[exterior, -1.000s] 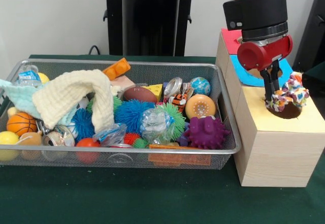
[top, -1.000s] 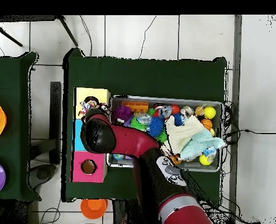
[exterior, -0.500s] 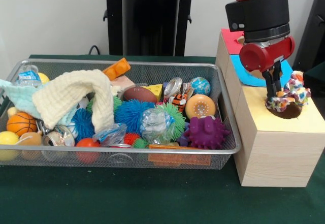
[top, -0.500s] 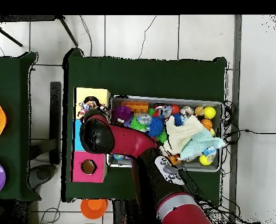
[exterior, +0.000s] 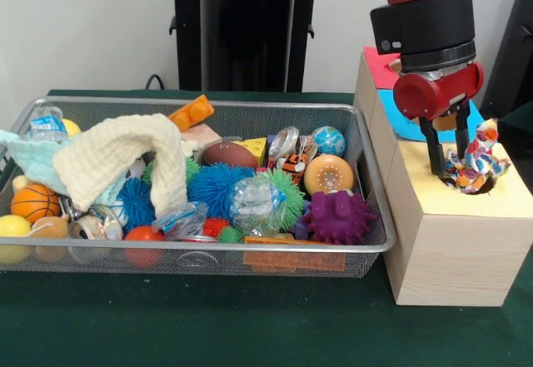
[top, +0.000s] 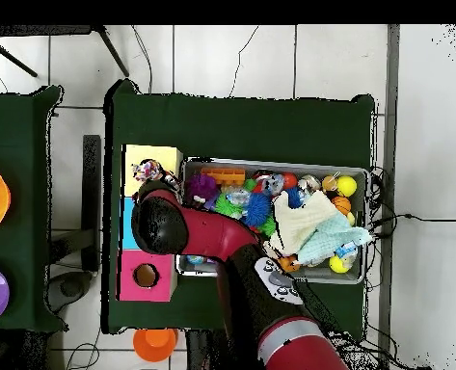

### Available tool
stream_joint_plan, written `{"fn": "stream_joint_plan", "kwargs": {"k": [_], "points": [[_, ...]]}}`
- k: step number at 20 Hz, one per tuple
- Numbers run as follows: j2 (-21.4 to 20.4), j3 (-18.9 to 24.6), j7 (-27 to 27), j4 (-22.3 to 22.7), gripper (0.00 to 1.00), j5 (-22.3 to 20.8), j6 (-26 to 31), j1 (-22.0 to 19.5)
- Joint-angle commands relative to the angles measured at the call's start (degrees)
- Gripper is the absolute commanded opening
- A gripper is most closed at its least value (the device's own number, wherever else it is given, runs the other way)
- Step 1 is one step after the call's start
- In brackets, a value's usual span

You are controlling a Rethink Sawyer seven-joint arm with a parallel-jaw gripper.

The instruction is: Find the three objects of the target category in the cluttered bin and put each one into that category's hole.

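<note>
A multicoloured patterned cloth [exterior: 479, 163] sits bunched in the round hole [exterior: 476, 187] of the wooden box's yellow top [exterior: 508, 202], partly sunk, one end sticking up. My gripper [exterior: 447, 159] hangs just left of it, open, its two black fingers apart and touching nothing I can make out. From overhead the cloth [top: 148, 171] lies on the yellow section [top: 164, 154], and the arm's head [top: 160, 222] hides the gripper. In the wire bin [exterior: 208, 255] a cream knitted cloth [exterior: 125, 155] drapes over a mint cloth [exterior: 33, 159].
The bin also holds spiky balls, a purple spiky ball [exterior: 337, 215], a donut-like toy [exterior: 328, 173], a basketball [exterior: 33, 202] and plastic wrappers. Blue [exterior: 400, 124] and pink [exterior: 379, 63] box sections lie behind the yellow one. The pink section's hole [top: 146, 276] shows overhead.
The fingers have parted and let go of the patterned cloth. The cloth has dropped lower into the hole and tipped to the right; the gripper came down slightly.
</note>
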Motion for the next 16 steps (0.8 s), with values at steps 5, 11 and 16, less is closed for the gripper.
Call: {"fn": "stream_joint_plan", "kwargs": {"k": [5, 11, 16], "points": [[3.2, 1.2, 18.1, 1.8, 1.00, 1.9, -0.1, 1.6], [-0.8, -7.9, 16.6, -0.2, 1.00, 4.0, 7.9, 7.1], [-3.7, -22.3, 16.6, -6.7, 1.00, 4.3, 20.8, 15.7]]}}
